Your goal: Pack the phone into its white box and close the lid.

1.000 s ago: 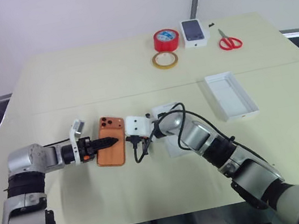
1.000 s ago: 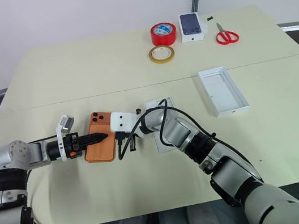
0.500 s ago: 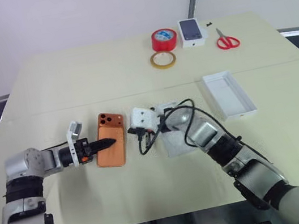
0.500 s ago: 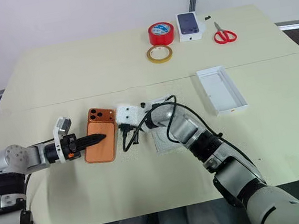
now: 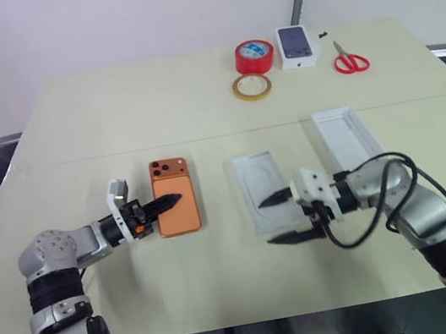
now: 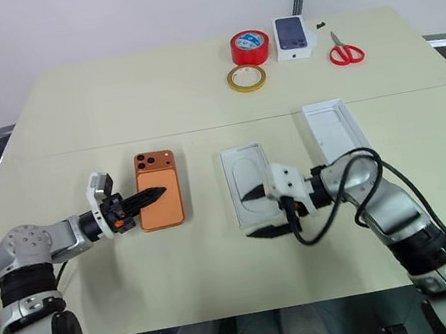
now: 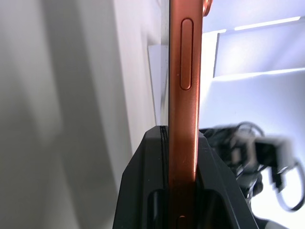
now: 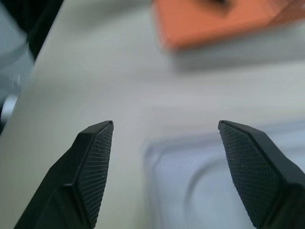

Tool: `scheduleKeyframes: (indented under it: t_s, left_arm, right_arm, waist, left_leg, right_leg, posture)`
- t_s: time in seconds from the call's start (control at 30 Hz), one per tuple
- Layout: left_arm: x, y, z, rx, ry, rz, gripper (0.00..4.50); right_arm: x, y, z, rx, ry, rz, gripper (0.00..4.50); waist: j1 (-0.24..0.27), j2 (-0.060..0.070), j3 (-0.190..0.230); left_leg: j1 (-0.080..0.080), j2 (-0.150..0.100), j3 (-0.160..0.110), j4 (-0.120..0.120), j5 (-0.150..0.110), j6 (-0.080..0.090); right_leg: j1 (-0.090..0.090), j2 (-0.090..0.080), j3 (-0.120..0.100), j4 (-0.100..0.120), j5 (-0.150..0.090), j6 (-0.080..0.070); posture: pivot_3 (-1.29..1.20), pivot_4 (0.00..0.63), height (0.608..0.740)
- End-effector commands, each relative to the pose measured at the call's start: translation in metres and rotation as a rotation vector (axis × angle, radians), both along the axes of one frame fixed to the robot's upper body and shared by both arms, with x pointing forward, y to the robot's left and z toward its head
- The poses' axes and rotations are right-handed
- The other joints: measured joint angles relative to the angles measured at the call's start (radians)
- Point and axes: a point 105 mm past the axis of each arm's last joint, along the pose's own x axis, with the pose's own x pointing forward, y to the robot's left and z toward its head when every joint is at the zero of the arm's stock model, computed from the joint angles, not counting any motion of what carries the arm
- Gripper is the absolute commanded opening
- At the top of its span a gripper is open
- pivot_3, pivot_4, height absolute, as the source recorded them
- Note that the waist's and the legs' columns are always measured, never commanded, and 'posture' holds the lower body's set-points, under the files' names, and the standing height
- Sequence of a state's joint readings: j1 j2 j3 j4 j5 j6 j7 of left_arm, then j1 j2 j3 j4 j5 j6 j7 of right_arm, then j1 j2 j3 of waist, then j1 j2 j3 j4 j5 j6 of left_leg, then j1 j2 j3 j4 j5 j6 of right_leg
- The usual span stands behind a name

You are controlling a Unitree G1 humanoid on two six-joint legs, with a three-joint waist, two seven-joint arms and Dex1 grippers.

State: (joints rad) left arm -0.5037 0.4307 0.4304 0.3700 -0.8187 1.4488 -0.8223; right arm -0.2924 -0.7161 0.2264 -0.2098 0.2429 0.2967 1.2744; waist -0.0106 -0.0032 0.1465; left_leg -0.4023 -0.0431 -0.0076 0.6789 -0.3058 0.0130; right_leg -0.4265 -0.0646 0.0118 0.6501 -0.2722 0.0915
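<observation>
The orange phone (image 5: 181, 212) lies camera side up, left of the table's middle. My left gripper (image 5: 172, 199) reaches in from the left and is shut on the phone's left long edge; in the left wrist view the phone's edge (image 7: 183, 95) stands clamped between the black fingers. My right gripper (image 5: 281, 218) is open, its fingertips (image 8: 97, 157) spread over the near end of a thin white insert (image 5: 253, 181) with an oval recess. The lid (image 5: 345, 136), a shallow white tray, lies hollow side up to the right. The white box is at the far edge.
At the far edge are a red tape roll (image 5: 253, 56), a yellowish tape ring (image 5: 252, 87), a small white box with a dark phone picture (image 5: 295, 43) and red scissors (image 5: 351, 61). A black cable loops from my right wrist (image 5: 359, 213).
My right gripper left the phone's side, swung right and back, and opened, uncovering most of the insert. My left gripper closed on the phone's edge and stays there. The camera shifted slightly.
</observation>
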Motion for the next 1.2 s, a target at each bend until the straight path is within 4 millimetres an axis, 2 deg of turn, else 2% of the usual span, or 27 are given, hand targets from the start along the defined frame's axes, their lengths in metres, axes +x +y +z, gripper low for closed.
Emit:
scheduleKeyframes:
  t_s: [0.03, 0.1, 0.13, 0.2, 0.27, 0.53, 0.63, 0.7, 0.9, 1.07, 1.2]
  left_arm:
    - [0.001, -0.004, 0.015, -0.036, -0.065, 0.01, 0.0]
    - [0.001, -0.008, 0.015, -0.034, -0.067, 0.01, 0.0]
    - [0.001, -0.01, 0.014, -0.029, -0.071, 0.011, 0.0]
    - [0.001, -0.012, 0.016, -0.034, -0.073, 0.005, 0.0]
    - [0.001, -0.012, 0.016, -0.025, -0.076, 0.006, 0.0]
    - [0.001, -0.013, 0.016, -0.005, -0.079, 0.001, 0.0]
    - [0.001, -0.014, 0.016, -0.005, -0.083, -0.002, 0.0]
    - [0.002, -0.015, 0.017, -0.005, -0.084, -0.002, 0.0]
    - [0.008, -0.019, 0.026, -0.022, -0.1, 0.009, 0.0]
    - [0.022, -0.031, 0.047, -0.069, -0.151, 0.031, 0.0]
    - [0.028, -0.042, 0.061, -0.09, -0.181, 0.014, 0.0]
  right_arm:
    - [-0.005, 0.001, 0.007, -0.005, -0.101, 0.049, 3.8]
    - [-0.002, -0.002, 0.003, -0.021, -0.121, 0.031, 3.8]
    - [-0.001, -0.004, 0.0, -0.033, -0.135, 0.027, 3.56]
    - [0.001, -0.007, -0.005, -0.056, -0.156, 0.018, 2.98]
    - [0.002, -0.008, -0.008, -0.058, -0.16, 0.01, 2.04]
    - [0.006, -0.01, -0.014, -0.061, -0.162, -0.025, 2.04]
    - [0.006, -0.011, -0.015, -0.061, -0.151, -0.025, 1.14]
    - [0.006, -0.011, -0.019, -0.076, -0.153, -0.021, 0.16]
    - [0.015, 0.004, -0.013, -0.022, -0.194, -0.055, 0.07]
    - [0.027, 0.039, -0.003, 0.04, -0.257, -0.059, 0.07]
    - [0.038, 0.053, -0.006, 0.042, -0.272, -0.081, 0.07]
  waist:
    - [-0.003, -0.001, 0.001]
    - [-0.002, -0.002, 0.001]
    - [-0.001, -0.002, 0.001]
    - [0.0, -0.003, 0.002]
    - [0.001, -0.003, 0.002]
    - [0.001, -0.003, 0.002]
    - [0.001, -0.003, 0.002]
    - [0.0, -0.003, 0.002]
    - [-0.001, -0.003, 0.002]
    - [-0.001, -0.004, 0.002]
    - [0.0, -0.004, 0.002]
  left_leg:
    - [0.0, 0.0, 0.0, 0.0, 0.0, 0.0]
    - [0.0, 0.0, 0.0, 0.0, 0.001, -0.001]
    - [0.0, 0.0, 0.0, 0.0, 0.001, -0.001]
    - [0.0, 0.0, 0.0, 0.0, 0.001, -0.002]
    - [0.0, 0.0, 0.0, 0.001, 0.003, -0.005]
    - [0.0, 0.0, 0.0, 0.001, 0.003, -0.006]
    - [0.0, 0.0, 0.0, 0.001, 0.004, -0.006]
    - [0.0, 0.0, 0.0, 0.001, 0.004, -0.006]
    - [0.0, 0.0, 0.0, 0.001, 0.004, -0.007]
    - [0.0, 0.0, 0.0, 0.002, 0.005, -0.008]
    - [-0.001, 0.0, 0.0, 0.003, 0.005, -0.008]
  right_leg:
    - [0.0, 0.0, 0.0, 0.0, 0.0, 0.0]
    - [0.0, 0.0, 0.0, 0.0, 0.0, 0.0]
    - [0.0, 0.0, 0.0, 0.0, 0.0, 0.0]
    - [0.0, 0.0, 0.0, 0.0, 0.0, 0.0]
    - [0.0, 0.0, 0.0, 0.0, 0.0, 0.0]
    - [0.0, 0.0, 0.0, 0.0, 0.0, 0.0]
    - [0.0, 0.0, 0.0, 0.0, 0.0, 0.0]
    - [0.0, 0.0, 0.0, 0.0, 0.0, 0.0]
    - [0.0, 0.0, 0.0, 0.0, 0.0, 0.0]
    - [-0.001, 0.001, 0.0, 0.001, 0.0, 0.0]
    - [-0.001, 0.001, 0.0, 0.002, 0.0, 0.0]
  posture:
    - [0.0, 0.15, 0.74]
    - [0.0, 0.15, 0.74]
    - [0.0, 0.15, 0.74]
    - [0.0, 0.15, 0.74]
    - [0.0, 0.15, 0.74]
    - [0.0, 0.15, 0.74]
    - [0.0, 0.15, 0.74]
    - [0.0, 0.15, 0.74]
    - [0.0, 0.15, 0.74]
    - [0.0, 0.15, 0.74]
    - [0.0, 0.15, 0.74]
